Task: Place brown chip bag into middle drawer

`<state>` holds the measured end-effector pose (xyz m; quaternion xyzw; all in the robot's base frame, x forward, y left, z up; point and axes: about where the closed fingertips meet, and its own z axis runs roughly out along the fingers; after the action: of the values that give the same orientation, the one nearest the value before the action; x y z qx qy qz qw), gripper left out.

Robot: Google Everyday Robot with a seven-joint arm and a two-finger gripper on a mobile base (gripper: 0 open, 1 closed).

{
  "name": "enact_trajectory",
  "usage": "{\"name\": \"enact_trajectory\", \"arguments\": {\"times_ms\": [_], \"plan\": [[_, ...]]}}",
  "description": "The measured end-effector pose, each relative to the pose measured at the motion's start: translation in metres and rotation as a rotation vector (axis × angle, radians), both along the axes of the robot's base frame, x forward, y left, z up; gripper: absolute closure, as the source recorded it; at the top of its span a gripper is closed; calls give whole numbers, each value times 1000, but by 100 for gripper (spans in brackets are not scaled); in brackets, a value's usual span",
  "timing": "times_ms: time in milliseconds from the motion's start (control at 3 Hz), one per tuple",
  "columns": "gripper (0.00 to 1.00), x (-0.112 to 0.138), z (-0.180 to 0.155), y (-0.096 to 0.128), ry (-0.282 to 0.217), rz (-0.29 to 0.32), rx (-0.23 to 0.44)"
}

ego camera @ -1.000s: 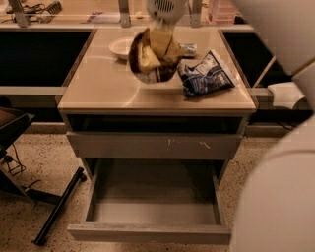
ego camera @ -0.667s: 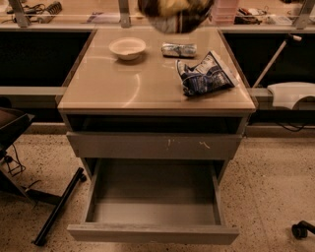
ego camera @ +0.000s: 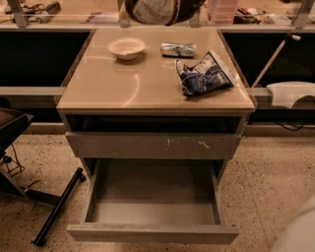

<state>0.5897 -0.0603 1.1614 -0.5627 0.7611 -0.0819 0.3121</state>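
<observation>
Brown chip bag (ego camera: 156, 10) higher; gripper offscreen.

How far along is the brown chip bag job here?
Done: the middle drawer stands open, nothing inside. In hand: the brown chip bag hangs in the air at the top edge; the end effector is out of view. Left: lowering the bag into the drawer.
</observation>
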Motion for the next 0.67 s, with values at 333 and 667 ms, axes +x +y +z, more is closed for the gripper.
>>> {"name": "enact_trajectory", "arguments": {"times_ms": [333, 667], "plan": [[100, 11, 27, -47, -41, -90, 78], [100, -23, 71, -110, -124, -176, 181]]}}
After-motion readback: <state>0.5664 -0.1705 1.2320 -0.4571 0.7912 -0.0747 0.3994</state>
